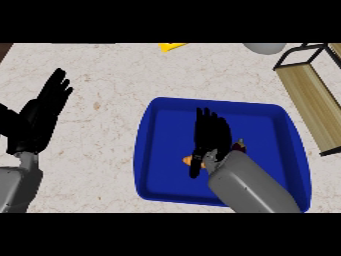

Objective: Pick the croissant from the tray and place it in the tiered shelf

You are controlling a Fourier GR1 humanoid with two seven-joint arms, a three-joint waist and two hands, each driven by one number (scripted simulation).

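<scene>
Inside the blue tray [152,150], the right robot hand [210,134] hovers straight-fingered over the croissant [188,160].

Marbled counter [99,165], yellow scrap [172,46] and grey rounded object [265,47] at its far edge.

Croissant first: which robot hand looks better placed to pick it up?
The right robot hand. It is already over the blue tray, right at the croissant. The left robot hand rests open over bare counter, well off to the side.
</scene>
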